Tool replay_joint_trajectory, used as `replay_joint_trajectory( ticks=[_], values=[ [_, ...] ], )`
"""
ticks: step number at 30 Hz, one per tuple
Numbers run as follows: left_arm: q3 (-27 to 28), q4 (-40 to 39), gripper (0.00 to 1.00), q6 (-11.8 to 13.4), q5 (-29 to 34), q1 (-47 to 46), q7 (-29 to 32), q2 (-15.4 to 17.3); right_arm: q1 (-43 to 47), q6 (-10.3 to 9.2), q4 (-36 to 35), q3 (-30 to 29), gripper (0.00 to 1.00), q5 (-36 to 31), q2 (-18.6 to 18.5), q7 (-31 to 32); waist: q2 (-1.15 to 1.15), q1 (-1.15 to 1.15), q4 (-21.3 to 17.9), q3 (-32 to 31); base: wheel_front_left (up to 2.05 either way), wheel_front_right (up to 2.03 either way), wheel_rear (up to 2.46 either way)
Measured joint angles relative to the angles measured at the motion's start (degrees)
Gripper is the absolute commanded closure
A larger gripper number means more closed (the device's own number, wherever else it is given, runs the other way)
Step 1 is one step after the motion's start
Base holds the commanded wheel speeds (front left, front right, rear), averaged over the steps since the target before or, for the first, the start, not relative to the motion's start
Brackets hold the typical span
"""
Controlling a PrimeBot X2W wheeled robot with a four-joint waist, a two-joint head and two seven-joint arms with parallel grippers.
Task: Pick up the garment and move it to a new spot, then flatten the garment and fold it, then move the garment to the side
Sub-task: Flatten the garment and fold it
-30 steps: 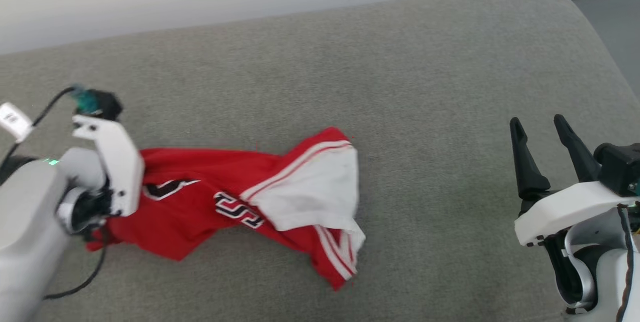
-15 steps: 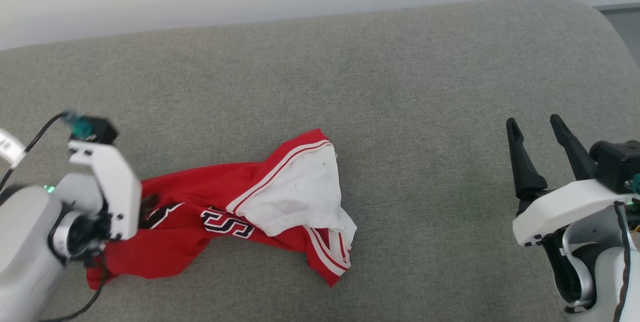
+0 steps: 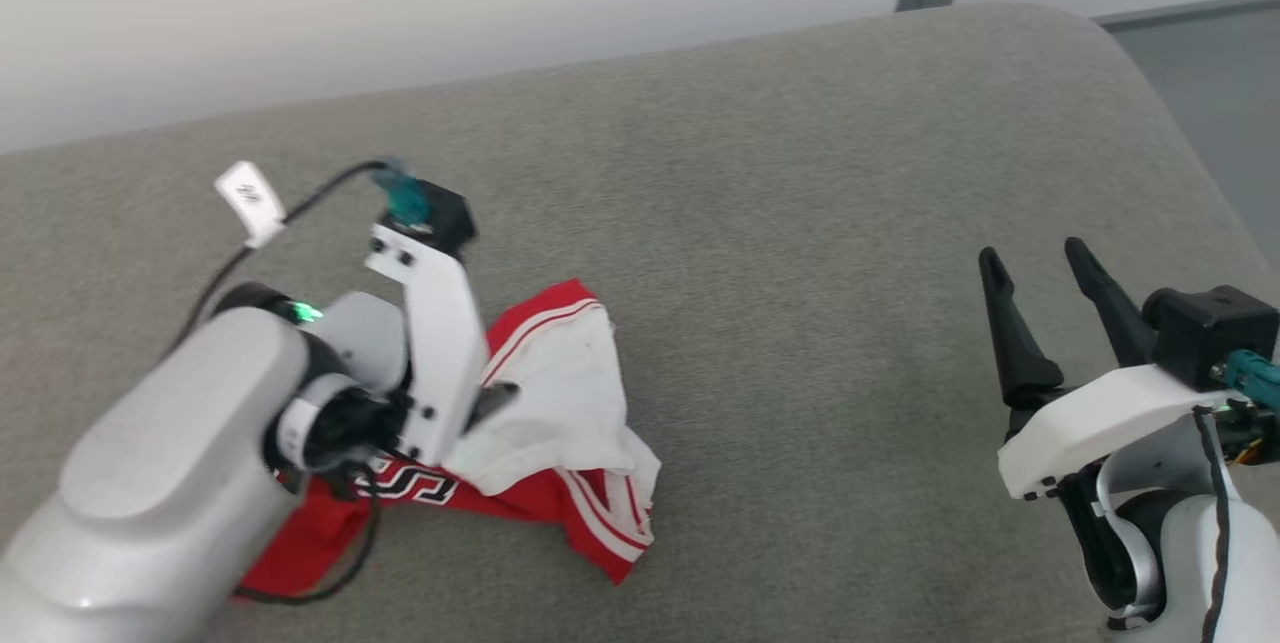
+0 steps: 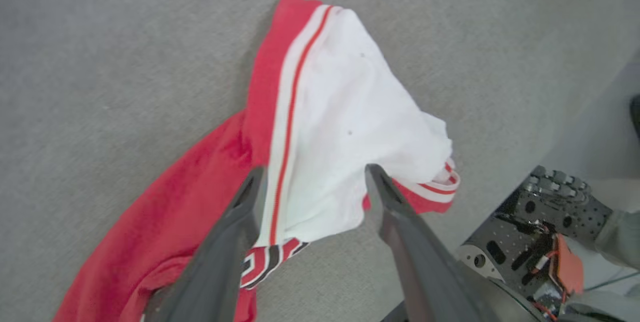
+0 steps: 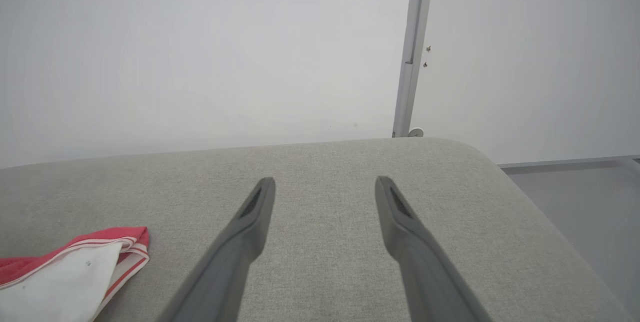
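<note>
The left gripper (image 4: 315, 172) had its two dark fingers (image 4: 225, 247) spread wide and clamped on nothing. The white sleeve panel of the garment (image 4: 330, 111) lay between their tips, and whether they touched the cloth could not be told. The right gripper (image 5: 325, 182) also stood fully apart and empty, above bare grey cushion (image 5: 450, 212). Black-and-white lettering (image 4: 265, 262) showed at 6 o'clock of the white panel, folded over and unreadable. A white label (image 3: 247, 193) on the left arm's cable carried marks too blurred to read. The garment (image 3: 560, 373) was a crumpled red shirt with red-and-white striped trim. Its white panel bunched on top, and its red body trailed toward 7 o'clock under the left arm. In the head view it lay at about 8 o'clock on the cushion (image 3: 800, 223), well apart from the right gripper (image 3: 1032, 253) at 4 o'clock.
</note>
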Motion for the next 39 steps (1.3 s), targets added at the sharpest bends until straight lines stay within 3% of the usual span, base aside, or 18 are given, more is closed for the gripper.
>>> replay_joint_trajectory(
  ticks=[5, 11, 15, 16, 17, 21, 26, 30, 39],
  values=[
    [-2.5, -2.4, 0.00, 0.1, -0.8, 0.7, 3.0, -1.3, 0.0, 0.00, 0.4, 0.4, 0.00, 0.1, 0.3, -0.1, 0.00, 0.00, -2.6, 0.2, 0.00, 0.00, 0.00],
    [-4.7, -1.7, 0.00, -0.2, 1.7, 1.5, 2.9, -0.2, 0.0, 0.00, 0.8, 0.9, 0.00, 0.6, 0.4, -0.3, 0.00, 0.00, -4.7, 1.0, 0.00, 0.00, 0.00],
    [-6.2, 1.6, 0.00, -2.1, 3.5, 2.3, 1.3, 0.2, -0.3, 0.00, 1.0, 1.2, 0.00, 0.6, 0.5, -0.7, 0.00, 0.00, -5.8, 2.1, 0.00, 0.00, 0.00],
    [-6.6, 1.9, 0.67, -3.3, 3.7, 2.3, 1.2, 0.3, -0.3, 0.00, 1.0, 1.3, 0.00, 0.6, 0.5, -0.7, 0.00, 0.00, -5.9, 2.3, 0.00, 0.00, 0.00],
    [-6.5, 2.4, 1.00, -3.8, 3.6, 2.3, 0.5, 0.3, -0.3, 0.00, 1.1, 1.3, 0.00, 0.6, 0.6, -0.8, 0.00, 0.00, -6.0, 2.5, 0.00, 0.00, 0.00],
    [-5.5, 3.8, 1.00, -4.2, 3.1, 2.0, -0.2, 0.1, -0.5, 0.00, 1.1, 0.8, 0.00, 0.6, 0.6, -0.9, 0.00, 0.00, -5.9, 2.9, 0.00, 0.00, 0.00],
    [-3.0, 3.2, 1.00, -2.8, 1.0, 1.0, -1.4, 0.0, -0.5, 0.00, 1.1, 0.2, 0.00, 0.6, 0.6, -1.0, 0.00, 0.00, -4.9, 2.8, 0.00, 0.00, 0.00],
    [0.5, 1.8, 1.00, 0.0, -0.9, 1.0, -2.8, 0.7, -0.4, 0.00, 1.0, 0.1, 0.00, 0.6, 0.7, -0.8, 0.00, 0.00, -4.0, 2.6, 0.00, 0.00, 0.00],
    [7.1, 1.9, 1.00, 6.9, -2.1, 2.2, -6.7, 7.0, -0.2, 0.00, 0.7, -0.1, 0.00, 0.7, 0.8, -0.5, 0.00, 0.00, -2.6, 3.0, 0.00, 0.00, 0.00]
  ],
)
